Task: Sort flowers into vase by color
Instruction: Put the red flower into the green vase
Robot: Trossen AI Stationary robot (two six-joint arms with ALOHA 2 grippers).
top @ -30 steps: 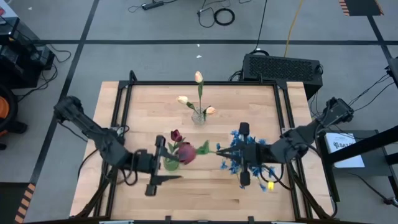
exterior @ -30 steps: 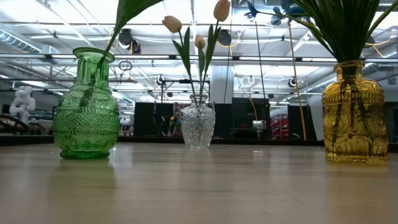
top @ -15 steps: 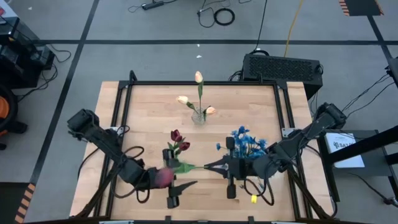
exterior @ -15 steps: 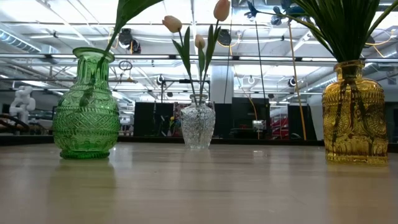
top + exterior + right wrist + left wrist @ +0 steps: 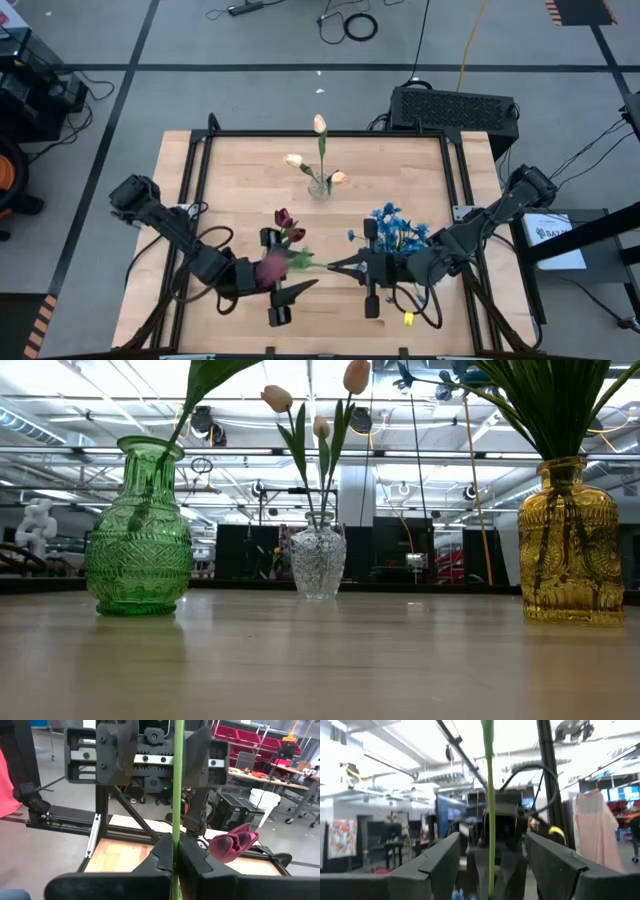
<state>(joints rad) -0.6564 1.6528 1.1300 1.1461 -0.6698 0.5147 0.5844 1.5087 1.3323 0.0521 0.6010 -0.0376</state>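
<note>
My right gripper (image 5: 338, 266) (image 5: 174, 845) is shut on the green stem of a dark red tulip. The tulip's bloom (image 5: 268, 268) shows blurred above my left arm's wrist. My left gripper (image 5: 300, 268) (image 5: 492, 840) faces the right one and is open. Its fingers stand on either side of the stem (image 5: 489, 795) without touching it. Two more dark red tulips (image 5: 285, 225) stand in the green vase (image 5: 138, 530). Cream-peach tulips (image 5: 318, 150) stand in the clear vase (image 5: 318, 560). Blue flowers (image 5: 395, 225) fill the yellow vase (image 5: 570, 540). My right gripper pinches the tulip's stem (image 5: 175, 822) between its two fingers, at the end away from the bloom. The fingers come level from the table's right and lie along the stem. The flower is lifted clear, and its stem runs leftward and upward between my left gripper's fingers.
The three vases stand apart on the wooden table (image 5: 230, 170): green at the left, clear at the far middle, yellow at the right. A black frame (image 5: 320, 134) rims the table. A black box (image 5: 455, 108) sits behind the far right corner.
My right gripper has moved left and toward the near edge, away from the blue flowers, carrying the red tulip with it. My left gripper has edged right. The bloom has gone from right of the green vase to above my left wrist.
</note>
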